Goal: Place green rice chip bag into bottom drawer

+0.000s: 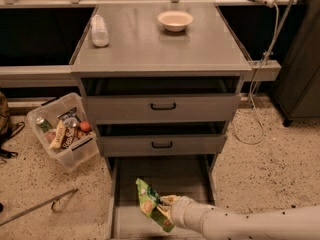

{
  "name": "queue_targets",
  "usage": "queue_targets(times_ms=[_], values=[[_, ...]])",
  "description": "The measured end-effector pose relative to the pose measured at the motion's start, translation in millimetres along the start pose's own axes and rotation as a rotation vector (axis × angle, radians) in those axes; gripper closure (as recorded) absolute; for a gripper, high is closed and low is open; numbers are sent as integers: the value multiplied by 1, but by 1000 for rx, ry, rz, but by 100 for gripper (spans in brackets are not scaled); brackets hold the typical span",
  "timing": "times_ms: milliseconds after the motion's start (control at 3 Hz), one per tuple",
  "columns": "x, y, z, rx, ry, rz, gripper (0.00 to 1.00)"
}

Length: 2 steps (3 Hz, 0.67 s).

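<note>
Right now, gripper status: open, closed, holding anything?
Gripper: closed on the green rice chip bag, above the open bottom drawer.

At the bottom centre of the frame, the gripper [164, 207] is reaching in from the lower right and clasping the rice chip bag [149, 203] above the bottom drawer [170, 176]. That drawer is standing open beneath the middle drawer [200, 145] and top drawer [210, 108]. A bowl [175, 20] and a bottle [99, 30] are sitting on the cabinet top [160, 49]. A bin [80, 154] is standing on the floor at centre left.
</note>
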<state>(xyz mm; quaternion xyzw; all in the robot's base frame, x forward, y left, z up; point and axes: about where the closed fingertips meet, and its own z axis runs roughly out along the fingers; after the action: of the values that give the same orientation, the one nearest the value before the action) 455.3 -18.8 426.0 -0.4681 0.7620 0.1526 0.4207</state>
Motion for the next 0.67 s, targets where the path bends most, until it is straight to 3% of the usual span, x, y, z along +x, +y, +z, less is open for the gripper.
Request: queue_targets(times_ms=[333,667], values=[[8,-6,25,-30,-24,-16,100],[39,-13,64,-83,-22,-35,100]])
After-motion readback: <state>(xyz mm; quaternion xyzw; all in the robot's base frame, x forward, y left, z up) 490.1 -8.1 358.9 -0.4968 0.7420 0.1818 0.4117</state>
